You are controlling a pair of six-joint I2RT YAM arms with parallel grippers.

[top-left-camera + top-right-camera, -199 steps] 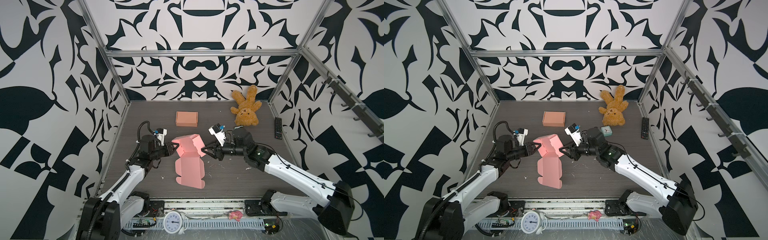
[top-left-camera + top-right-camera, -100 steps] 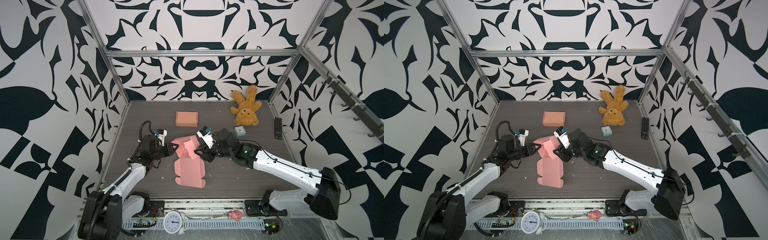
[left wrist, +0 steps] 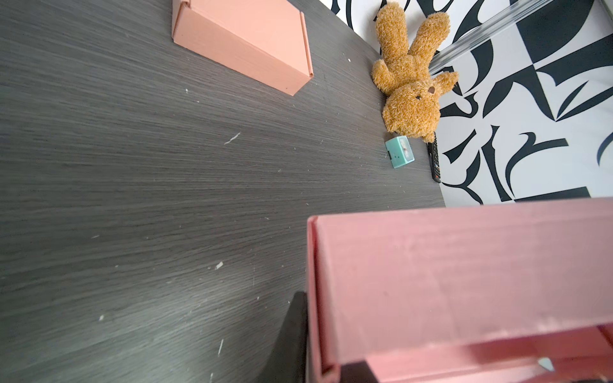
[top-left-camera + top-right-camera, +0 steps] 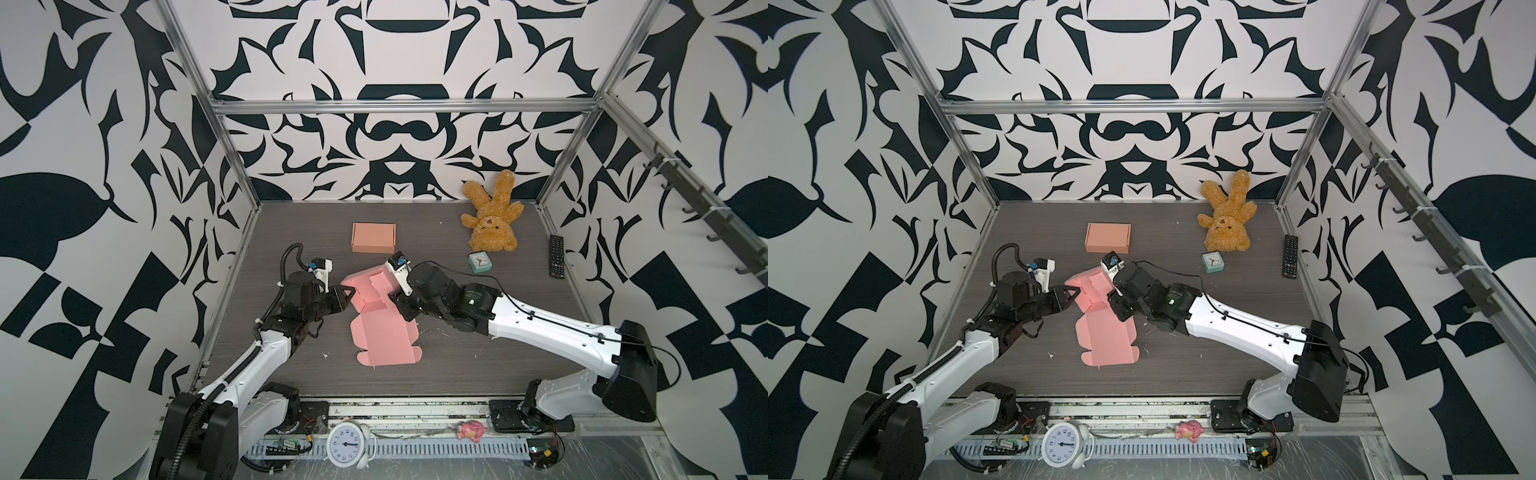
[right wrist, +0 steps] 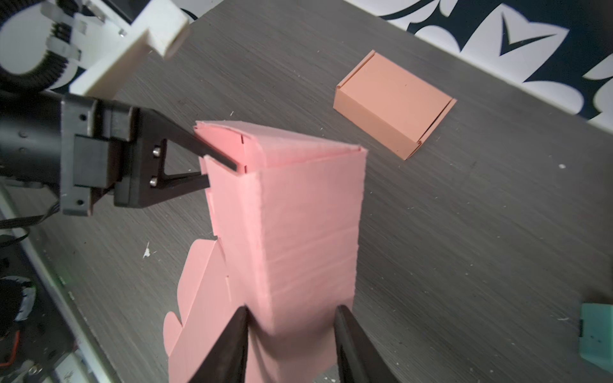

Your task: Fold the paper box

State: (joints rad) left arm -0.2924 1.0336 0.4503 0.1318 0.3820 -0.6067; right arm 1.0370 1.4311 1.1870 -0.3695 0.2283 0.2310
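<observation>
Right jaws now astride pink box [image 5: 298, 232]

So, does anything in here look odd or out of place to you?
A brown plush toy lies sprawled in the far right corner, with a small teal clock and a remote nearby: none belongs to box folding. White scraps litter the table. The pink paper box is only half-folded.

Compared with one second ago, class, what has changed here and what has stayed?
The right gripper moved in from beside the pink paper box and now straddles its raised wall; whether it grips is unclear. The left gripper stays clamped on the opposite wall. The orange box and teddy bear have not moved.
</observation>
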